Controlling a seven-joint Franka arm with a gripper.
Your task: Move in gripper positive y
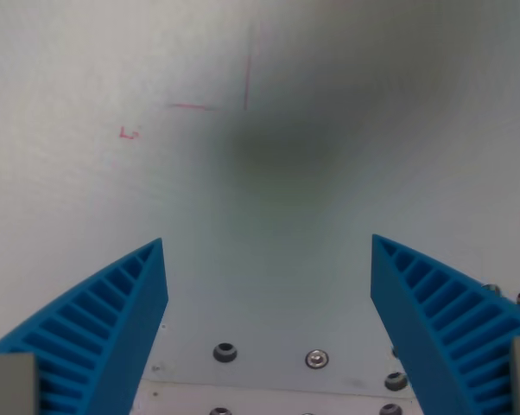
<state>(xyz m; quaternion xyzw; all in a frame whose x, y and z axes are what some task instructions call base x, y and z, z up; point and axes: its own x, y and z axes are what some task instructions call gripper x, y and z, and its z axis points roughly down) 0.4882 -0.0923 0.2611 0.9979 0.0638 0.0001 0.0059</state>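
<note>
Wrist view's got the gripper (269, 246) spread wide with nothing in it over a pale table (87, 199), faint red marks (234, 95) far up, screws (269, 354) near.

Our gripper (269, 246) hangs with nothing between its fingers above a pale surface.

We see two blue ribbed fingers (113, 320) rising from the bottom corners of the wrist view, one on the wrist view's left and one on the wrist view's right. Each tapers to a tip, and the tips lean slightly toward each other. The jaws stand wide apart, with a broad gap between them. We see no contact between the fingertips and the surface; a soft dark shadow lies on it ahead of the tips.
</note>
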